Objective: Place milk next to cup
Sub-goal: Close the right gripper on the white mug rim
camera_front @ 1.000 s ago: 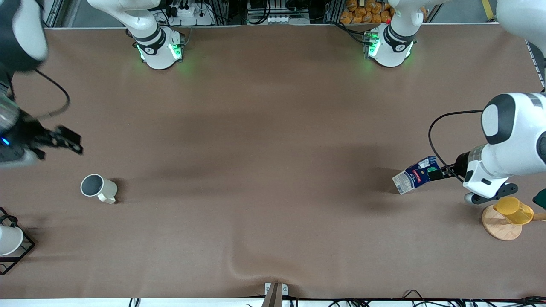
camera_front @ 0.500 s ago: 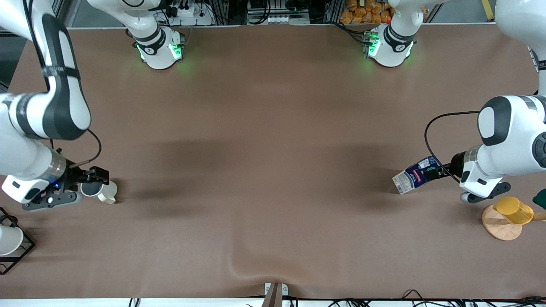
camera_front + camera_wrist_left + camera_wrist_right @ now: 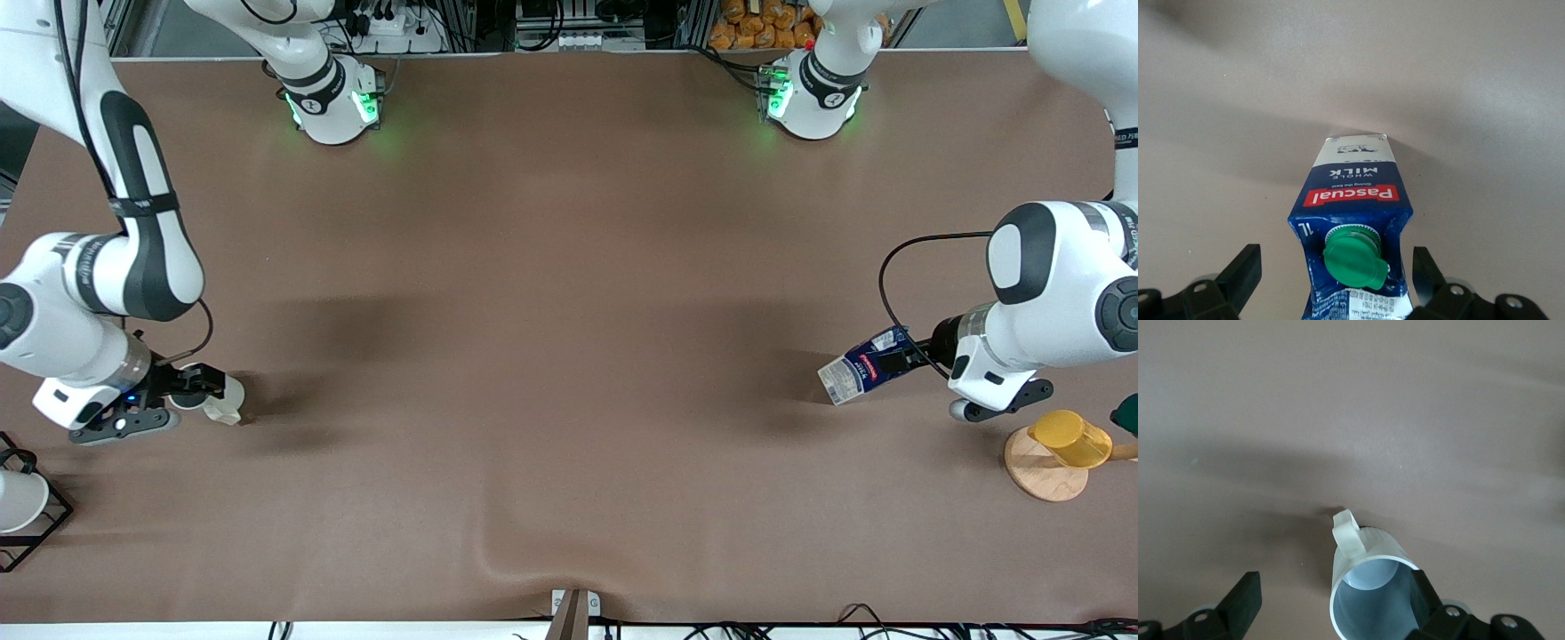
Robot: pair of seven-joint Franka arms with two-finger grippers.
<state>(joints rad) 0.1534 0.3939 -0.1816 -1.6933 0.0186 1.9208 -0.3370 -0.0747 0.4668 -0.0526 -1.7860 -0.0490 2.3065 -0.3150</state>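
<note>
Right gripper (image 3: 206, 384) swung in from table edge — now coming down over cup (image 3: 222, 400), fingers apart.

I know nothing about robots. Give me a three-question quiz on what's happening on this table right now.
1. True or false: the milk is between the open fingers of the left hand.
2. Which hand is at the cup? A: the left hand. B: the right hand.
3. What colour is the cap on the milk?
Key: 1 true; 2 B; 3 green.
</note>
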